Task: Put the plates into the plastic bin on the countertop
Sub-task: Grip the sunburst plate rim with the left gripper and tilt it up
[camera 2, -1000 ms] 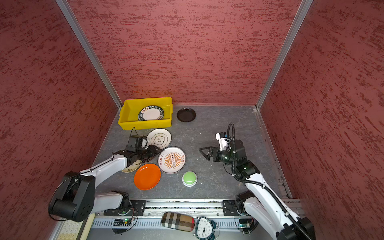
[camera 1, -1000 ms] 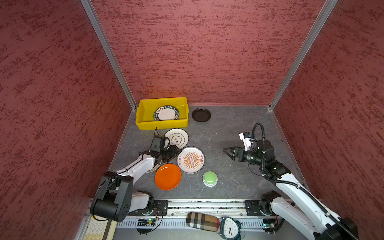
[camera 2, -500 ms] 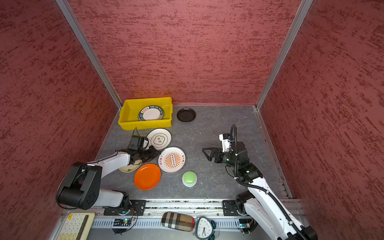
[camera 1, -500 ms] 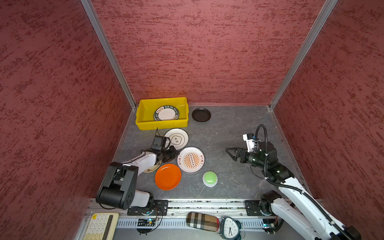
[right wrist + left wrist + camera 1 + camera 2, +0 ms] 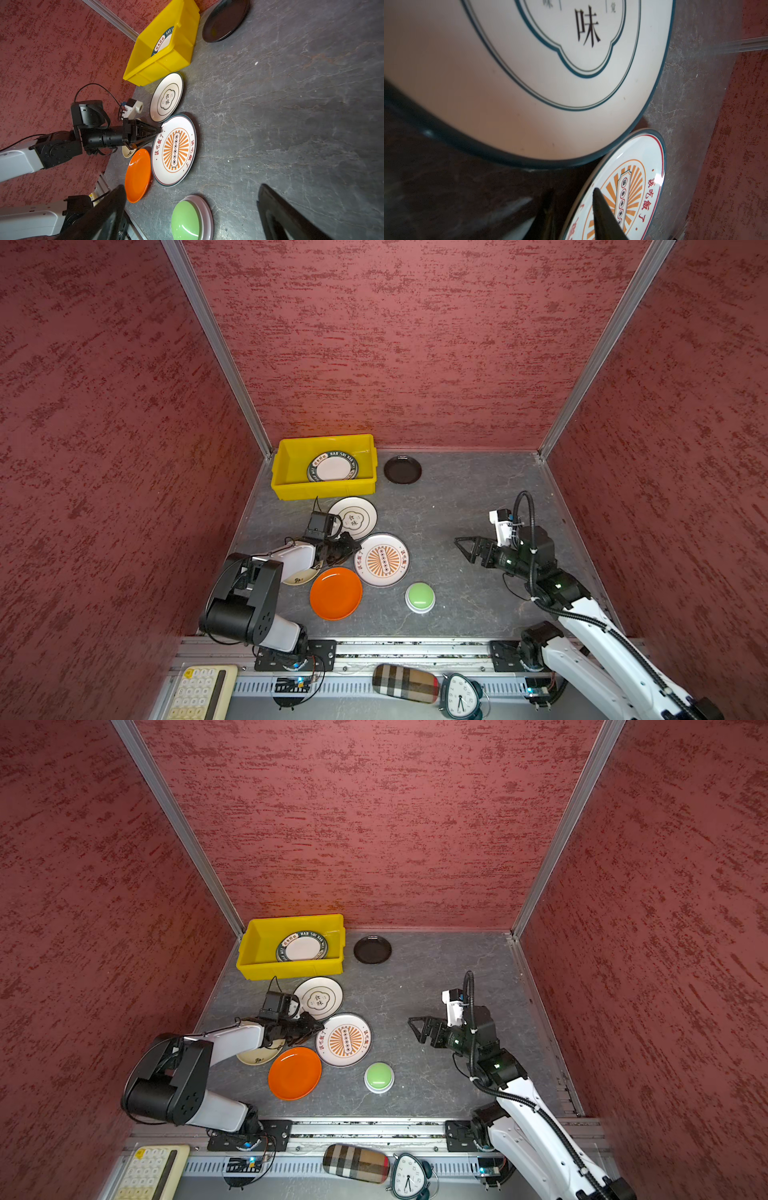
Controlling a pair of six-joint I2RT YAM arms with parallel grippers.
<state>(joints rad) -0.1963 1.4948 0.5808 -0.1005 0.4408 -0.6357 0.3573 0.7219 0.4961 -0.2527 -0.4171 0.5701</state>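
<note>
— Along the left half of the bench, what hems you in?

— My left end effector sits low between the cloud-print plate and the sunburst plate. Its jaws are drawn narrow onto the sunburst plate's rim, one finger over the face and the other outside the edge. Just beside that plate lie the orange plate and the green button. The cream plate is half under my forearm. Back-left corner: the plastic bin, holding a green-rimmed plate, with the black plate just right of it.

— Room to move?

— Bare bench runs from the sunburst plate across to my right end effector, jaws spread wide, well apart from every plate.

— Versus a second ago?

— Plates unmoved. My left shoulder links have swung aside, uncovering the keypad by the front rail. The right end effector has shifted slightly right.
</note>
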